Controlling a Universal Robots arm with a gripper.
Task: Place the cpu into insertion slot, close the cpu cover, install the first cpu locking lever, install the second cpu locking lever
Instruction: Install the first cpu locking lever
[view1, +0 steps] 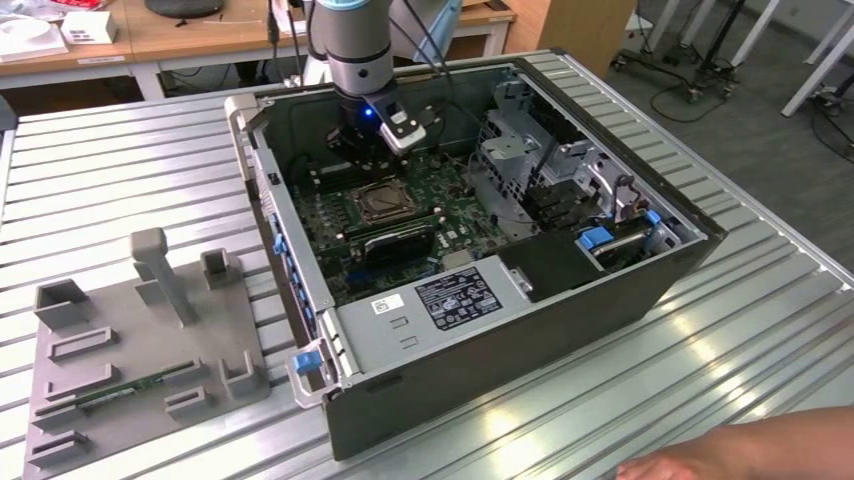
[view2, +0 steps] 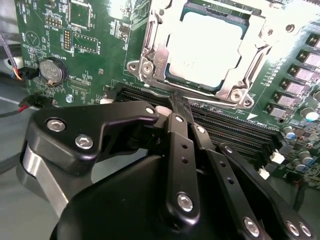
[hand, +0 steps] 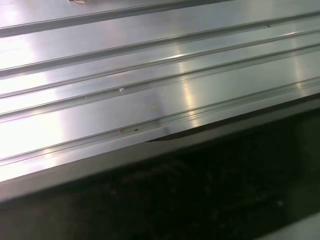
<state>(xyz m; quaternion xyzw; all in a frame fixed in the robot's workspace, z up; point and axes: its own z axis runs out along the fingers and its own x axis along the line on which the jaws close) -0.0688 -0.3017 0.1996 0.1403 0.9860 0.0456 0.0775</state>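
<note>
- In the second wrist view we see the small flat square cpu (view2: 210, 47) with its silvery-grey metal top already seated in the square insertion slot (view2: 200, 92), on the green circuit board (view2: 90, 65).
- The thin square hinged metal cpu cover (view2: 152, 45), with its large cut-out centre, lies down around the chip, so that the chip's top shows through the opening.
- Our black gripper (view2: 179, 106) sits just beside the near edge of the socket; the chip lies straight ahead of the fingertips, past the long narrow memory slots (view2: 235, 131).
- The fingers look drawn together with nothing between them, their tips meeting at a thin point near the cover's edge.
- We cannot make out the locking levers clearly, nor whether either is latched.
- In the exterior view the gripper (view1: 358, 150) hangs inside the open dark computer case (view1: 534, 330), just beyond the socket (view1: 379, 203).
- A hand (view1: 747, 455) shows at that view's lower edge.
- The first wrist view gives us ribbed silver table (hand: 150, 75) and a dark edge.
</note>
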